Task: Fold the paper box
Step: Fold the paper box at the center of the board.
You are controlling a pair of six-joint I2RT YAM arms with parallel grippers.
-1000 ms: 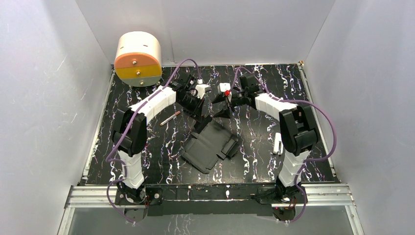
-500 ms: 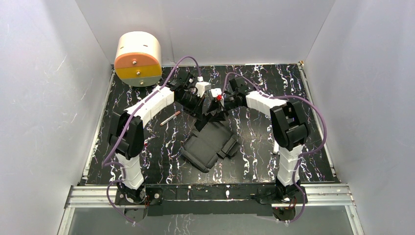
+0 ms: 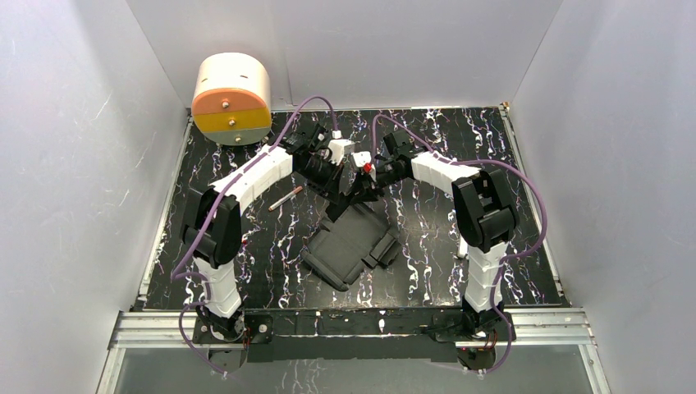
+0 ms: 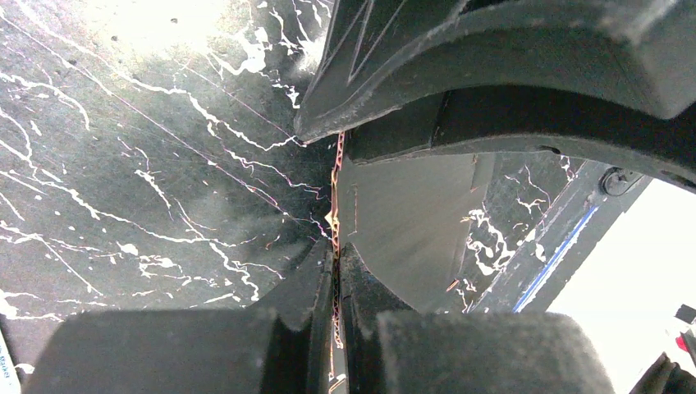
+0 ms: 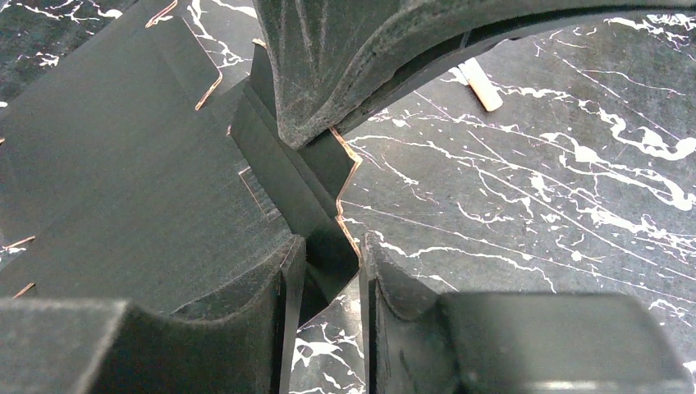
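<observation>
Now L tool pinches paper box edge, R tool half-open astride flap; stick lies apart.

Left jaws clamped tight, right jaws ajar

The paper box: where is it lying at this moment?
Top view: the paper box lies mid-table between both arms, its far edge at the left gripper and right gripper.

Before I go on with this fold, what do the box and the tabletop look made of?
The paper box: thin matte black card, seemingly; cut edges show a brownish core, flaps bend at creases. The tabletop: black with white marble veining, slight sheen; stone, laminate or print, I cannot tell.
</observation>
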